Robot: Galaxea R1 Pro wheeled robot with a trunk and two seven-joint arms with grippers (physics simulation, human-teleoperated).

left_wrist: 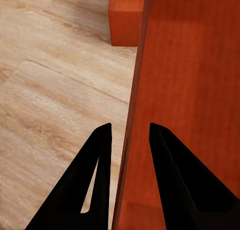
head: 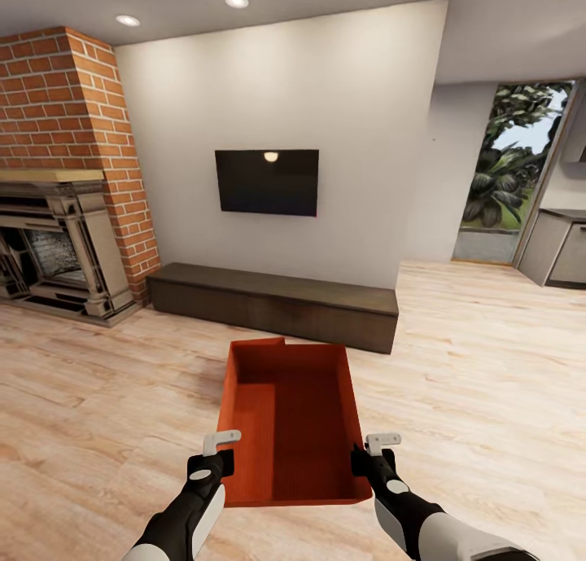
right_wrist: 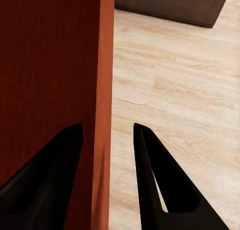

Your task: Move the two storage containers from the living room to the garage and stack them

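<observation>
Light wood plank floor point(head: 488, 365) across the lower frame. Red brick fireplace point(head: 65, 178) at upper left, with dark ornate surround below a pale mantel. Plain off-white wall point(head: 358, 97) at centre, carrying a black TV point(head: 267, 182). Low dark wood cabinet point(head: 273, 300) beneath it. Glass patio door point(head: 509, 178) at right, green foliage beyond. Grey kitchen units point(head: 561, 247) at far right. Recessed ceiling lights point(head: 236, 1) along the top.

second container point(left_wrist: 126, 19) cropped by frame edge, fireplace point(head: 49, 252) cut off
</observation>
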